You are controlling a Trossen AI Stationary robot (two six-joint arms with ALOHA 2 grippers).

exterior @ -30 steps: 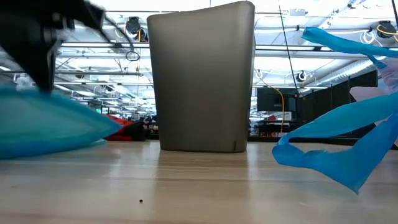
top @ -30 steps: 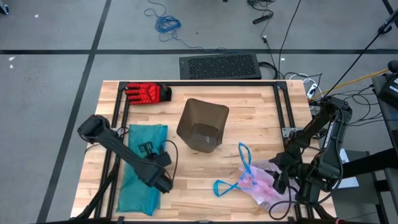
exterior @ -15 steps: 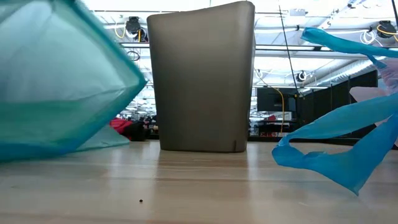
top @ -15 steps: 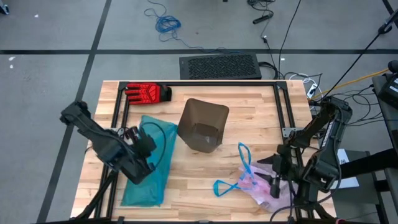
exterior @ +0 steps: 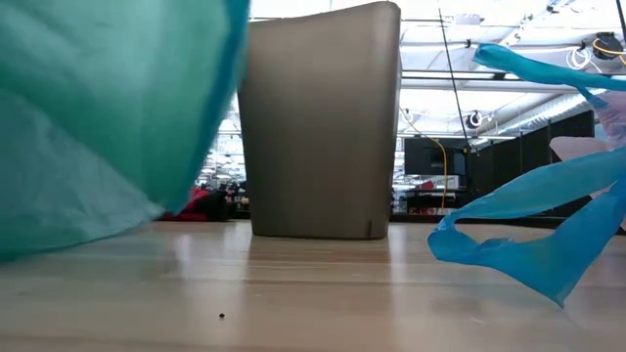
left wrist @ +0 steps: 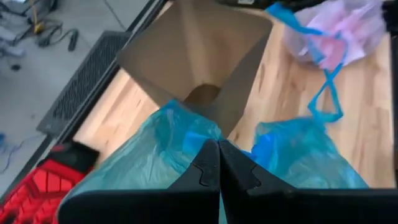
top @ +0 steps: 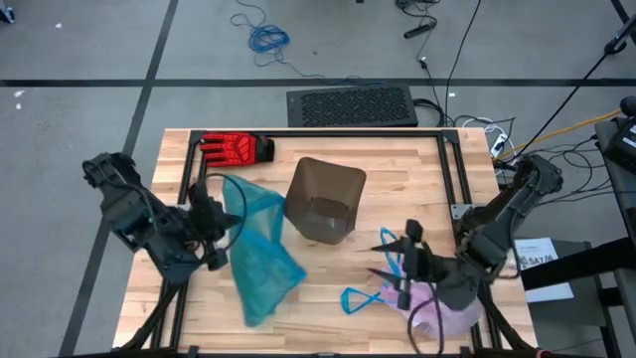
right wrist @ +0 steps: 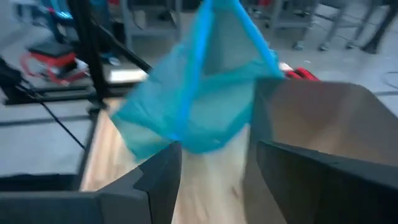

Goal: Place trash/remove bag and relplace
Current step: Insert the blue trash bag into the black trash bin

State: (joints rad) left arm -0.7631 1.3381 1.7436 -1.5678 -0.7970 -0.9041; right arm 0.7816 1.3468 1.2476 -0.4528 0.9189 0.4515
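Bag (top: 437,298) lay crumpled at the table's (top: 397,179) near right corner, directly under the right gripper (top: 397,261), whose fingers stood open; left gripper (top: 212,221), farther left, was clamped on a lifted teal bag (top: 260,261) beside the bin (top: 323,199)

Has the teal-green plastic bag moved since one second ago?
Yes. The teal-green plastic bag, flat on the table before, is now lifted by the left gripper toward the brown plastic bin.

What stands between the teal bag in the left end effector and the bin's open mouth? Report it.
Nothing visible. The left end effector, shut on the teal bag, holds it raised just left of the bin, whose mouth is open. The pink-white liner and the right end effector are on the bin's other side.
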